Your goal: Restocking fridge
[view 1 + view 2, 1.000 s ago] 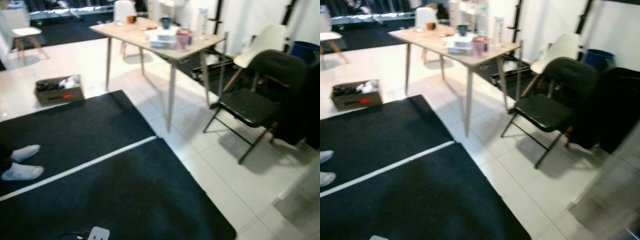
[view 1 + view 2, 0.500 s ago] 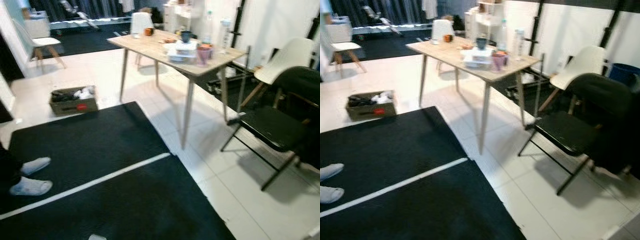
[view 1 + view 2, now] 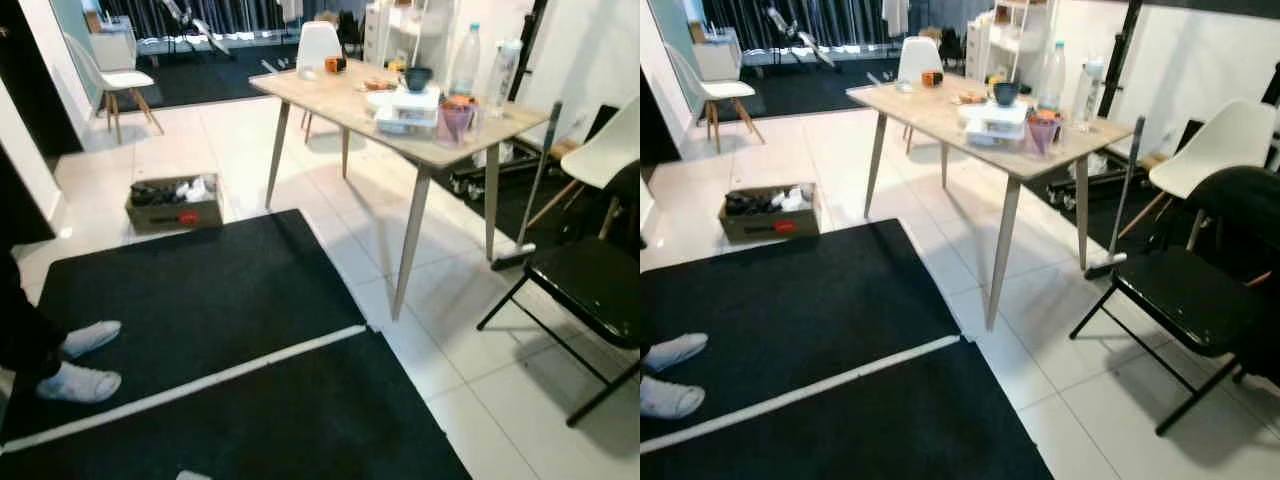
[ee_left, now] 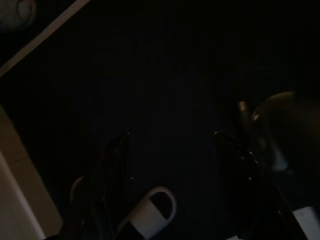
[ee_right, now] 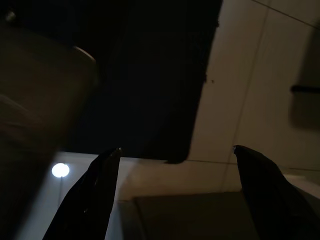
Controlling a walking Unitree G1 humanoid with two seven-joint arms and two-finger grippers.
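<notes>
Clear plastic bottles [image 3: 1052,76] on light wooden table [image 3: 940,112], well ahead of our claws. Left gripper [image 4: 170,142] and right gripper [image 5: 175,152] both spread, hanging over black floor mat [image 3: 200,300].

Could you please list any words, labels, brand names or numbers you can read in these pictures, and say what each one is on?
No text is readable.
Cardboard box on the floor: a red label on its front, too small and blurred to read.
Two bottles on the table: any labels are too small to read.
White boxes stacked on the table: no print can be made out.
Both wrist views are too dark for any writing.
</notes>
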